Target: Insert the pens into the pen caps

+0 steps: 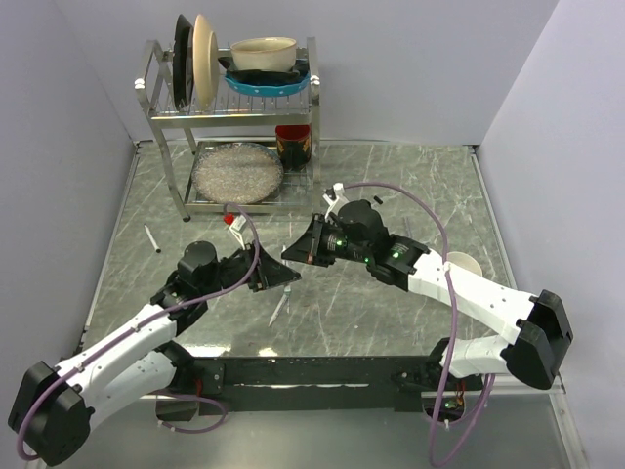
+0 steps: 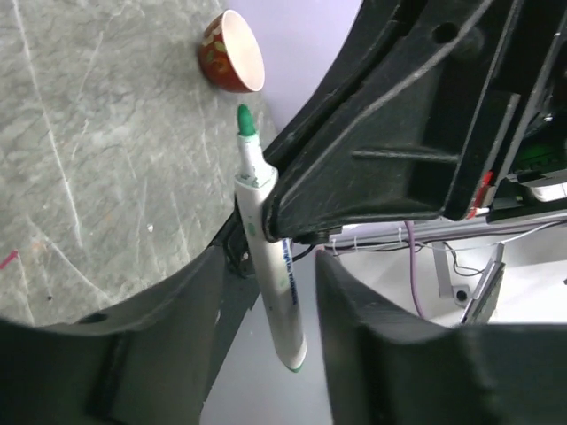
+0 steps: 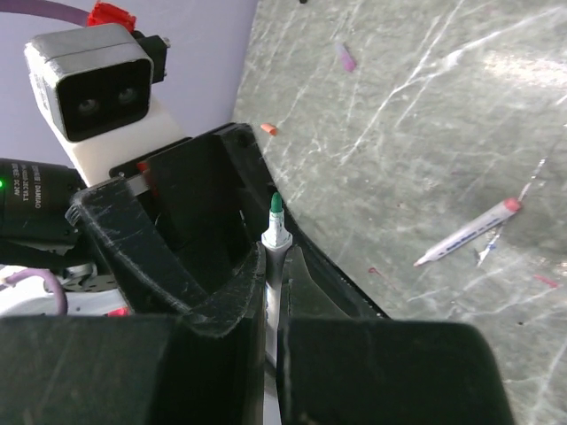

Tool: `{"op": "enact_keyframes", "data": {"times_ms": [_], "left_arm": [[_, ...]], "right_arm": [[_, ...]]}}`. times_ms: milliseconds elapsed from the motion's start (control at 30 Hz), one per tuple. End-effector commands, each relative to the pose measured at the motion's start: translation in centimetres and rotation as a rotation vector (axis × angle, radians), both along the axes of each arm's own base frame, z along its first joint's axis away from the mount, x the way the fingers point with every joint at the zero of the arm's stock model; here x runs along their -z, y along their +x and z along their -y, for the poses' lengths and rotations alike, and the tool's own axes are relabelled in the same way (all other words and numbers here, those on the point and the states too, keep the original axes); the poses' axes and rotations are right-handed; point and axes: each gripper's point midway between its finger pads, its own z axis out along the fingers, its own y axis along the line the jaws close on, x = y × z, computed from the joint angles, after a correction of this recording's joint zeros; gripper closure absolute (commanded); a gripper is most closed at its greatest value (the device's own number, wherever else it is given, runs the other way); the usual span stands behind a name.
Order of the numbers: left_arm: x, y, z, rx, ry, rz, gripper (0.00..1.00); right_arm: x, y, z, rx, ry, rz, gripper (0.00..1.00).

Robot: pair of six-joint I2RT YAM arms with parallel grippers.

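Currently I see the right fingers (image 3: 252,283) clamped on the green pen (image 3: 275,232), its bare tip pointing away from them; the left fingers (image 2: 354,310) stand apart, flanking its barrel. 1 red-ended pen (image 3: 467,232) lies on the tabletop (image 3: 425,106).

Metal dish rack (image 1: 161,109), upright plates (image 1: 203,61), beige bowl (image 1: 264,51), grey marbled table (image 1: 410,186)

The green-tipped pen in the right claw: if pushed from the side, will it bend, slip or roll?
Probably stiff: the green-tipped pen looks straight though the right claw pinches it only near the tip. Its smooth round barrel could twist or slip in that pinch. Laid on the table, it would likely roll.
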Motion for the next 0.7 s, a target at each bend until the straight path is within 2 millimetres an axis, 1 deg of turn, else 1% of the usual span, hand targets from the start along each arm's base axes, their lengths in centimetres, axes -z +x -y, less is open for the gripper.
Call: {"op": "enact_keyframes", "data": {"times_ms": [0,33,100,133,167,200,233,267,300,333,367,400,433,467,500,567,600,633,667], "left_arm": [[-2.3,-0.6,0.0,0.016,-0.072,0.062,0.54],[-2.1,-0.6,-0.1,0.012,-0.067,0.056,0.62],[-2.4,-0.5,-0.2,0.001,-0.067,0.063,0.73],[-2.2,-0.5,-0.2,-0.002,-0.059,0.056,0.86],[-2.1,-0.5,-0.3,-0.006,-0.054,0.053,0.94],[-2.3,-0.2,-0.3,-0.018,-0.049,0.051,0.99],[-2.2,-0.1,-0.4,-0.023,-0.033,0.061,0.99],[-1.5,-0.1,-0.5,-0.025,-0.001,0.044,0.99],[-2.0,0.0,-0.5,-0.029,0.012,0.058,0.99],[-1.9,0.4,-0.7,-0.042,0.047,0.095,0.99],[-0.7,0.3,-1.1,-0.049,0.108,0.06,0.99],[-2.0,0.6,-1.3,-0.061,0.116,0.104,0.99],[-1.4,1.2,-2.0,-0.096,0.18,0.132,0.99],[-1.4,1.4,-2.3,-0.109,0.212,0.146,0.99],[-1.7,1.3,-2.9,-0.122,0.253,0.154,0.99],[-2.0,2.1,-3.9,-0.161,0.315,0.223,0.99],[-2.5,2.0,-4.4,-0.174,0.338,0.239,0.99],[-2.7,2.2,-4.7,-0.181,0.363,0.278,0.99],[-2.8,2.5,-5.2,-0.206,0.386,0.295,0.99]], "right_arm": [[-2.8,0.4,-0.7,0.03,0.079,0.045,1.0],[-2.7,0.5,-0.7,0.036,0.077,0.042,1.0],[-2.6,0.4,-0.7,0.036,0.077,0.042,1.0],[-2.8,0.3,-0.7,0.032,0.078,0.049,1.0],[-2.8,0.2,-0.7,0.026,0.078,0.055,0.99],[-2.9,0.2,-0.7,0.02,0.077,0.064,0.94],[-3.0,0.2,-0.5,0.009,0.061,0.094,0.74],[-3.9,0.3,-0.5,0.001,0.06,0.122,0.65],[-3.7,0.8,0.1,0.023,0.02,0.137,0.59],[-4.1,1.2,0.8,0.028,-0.013,0.194,0.5],[-5.0,2.3,1.6,0.069,-0.032,0.229,0.47],[-4.5,3.5,3.0,0.133,-0.093,0.24,0.46],[-4.4,4.5,4.2,0.169,-0.135,0.263,0.44],[-4.6,6.7,6.2,0.247,-0.163,0.264,0.44],[-3.4,7.8,7.7,0.288,-0.223,0.247,0.44],[-2.3,10.4,10.3,0.325,-0.319,0.296,0.44],[-0.5,12.5,12.5,0.364,-0.403,0.276,0.44],[0.5,13.7,13.9,0.363,-0.501,0.308,0.45],[0.5,14.9,14.9,0.378,-0.551,0.32,0.45]]}}
